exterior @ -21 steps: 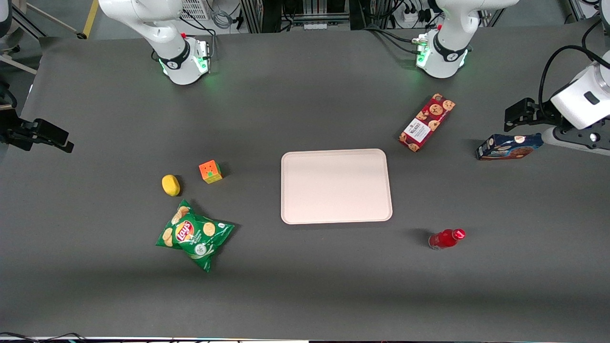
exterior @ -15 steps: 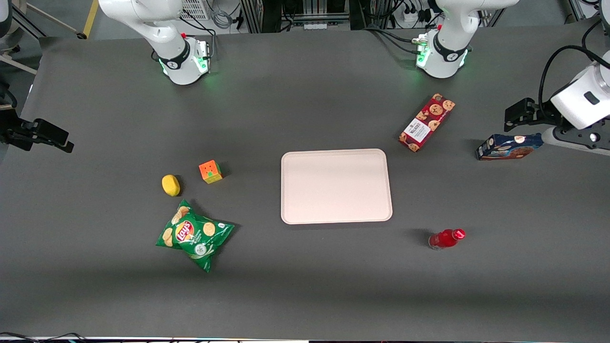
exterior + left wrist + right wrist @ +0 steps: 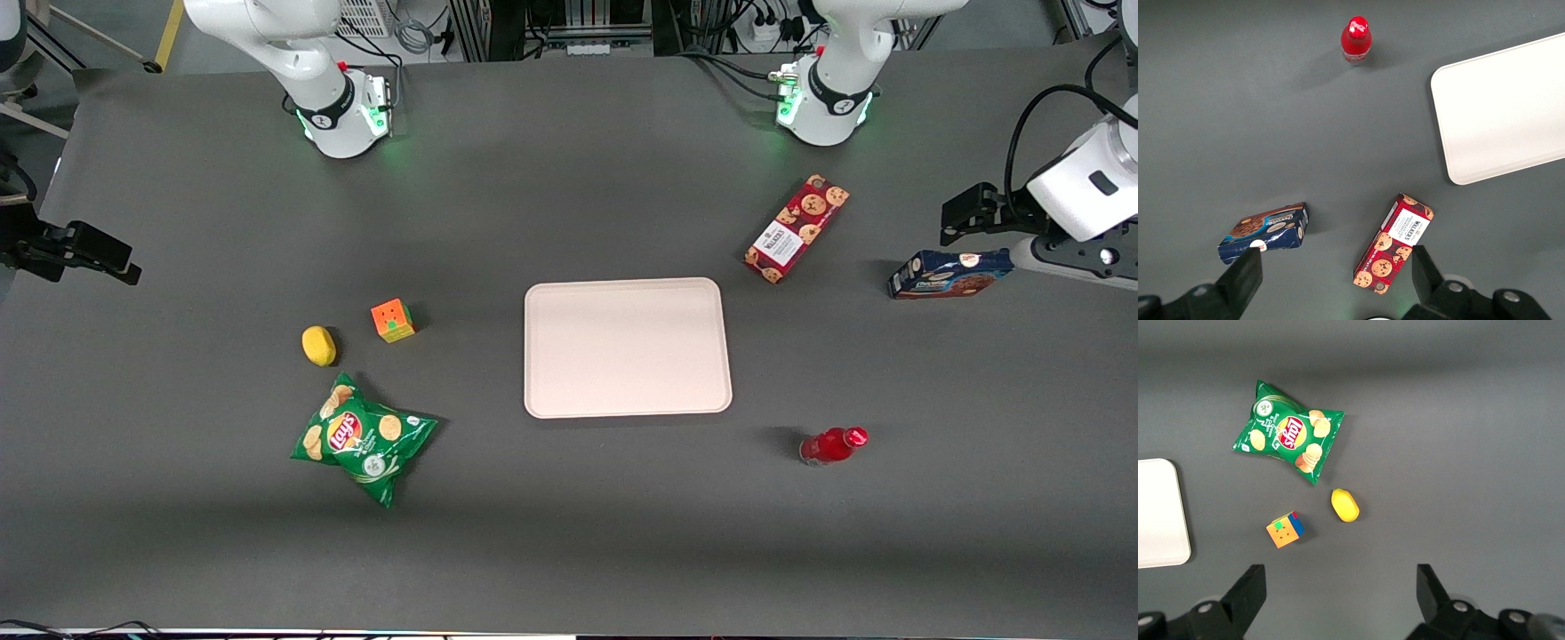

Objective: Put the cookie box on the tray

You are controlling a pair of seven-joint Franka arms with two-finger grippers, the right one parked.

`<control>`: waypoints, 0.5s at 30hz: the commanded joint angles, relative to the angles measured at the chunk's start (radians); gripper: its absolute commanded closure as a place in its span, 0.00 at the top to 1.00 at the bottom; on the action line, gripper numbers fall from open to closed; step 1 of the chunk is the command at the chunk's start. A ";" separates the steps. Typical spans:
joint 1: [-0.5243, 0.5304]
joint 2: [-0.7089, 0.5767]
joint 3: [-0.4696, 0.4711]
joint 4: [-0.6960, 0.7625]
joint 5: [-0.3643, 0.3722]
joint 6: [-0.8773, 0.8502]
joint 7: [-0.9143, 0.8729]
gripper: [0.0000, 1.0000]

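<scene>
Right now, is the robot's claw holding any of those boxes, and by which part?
Nothing is held. The gripper hangs open above the table, with the cookie box lying untouched below it.

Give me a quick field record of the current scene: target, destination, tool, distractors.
target: cookie box, navy carton lying on the table toward the working arm's end, not on the tray
destination: tray, mid-table, nothing on it
tool: the left arm's tool, open, high above the table, holding nothing
look-alike: red cookie box, between the tray and the cookie box, slightly farther from the front camera
other items: red bottle; chips bag, lemon and cube toward the parked arm's end
status: pick not yet started
</scene>
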 commanded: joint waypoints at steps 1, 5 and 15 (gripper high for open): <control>-0.002 -0.013 0.001 -0.012 -0.005 -0.007 -0.006 1.00; -0.002 -0.013 0.001 -0.012 -0.004 -0.014 0.000 1.00; -0.002 -0.008 0.001 -0.012 0.001 -0.064 0.010 1.00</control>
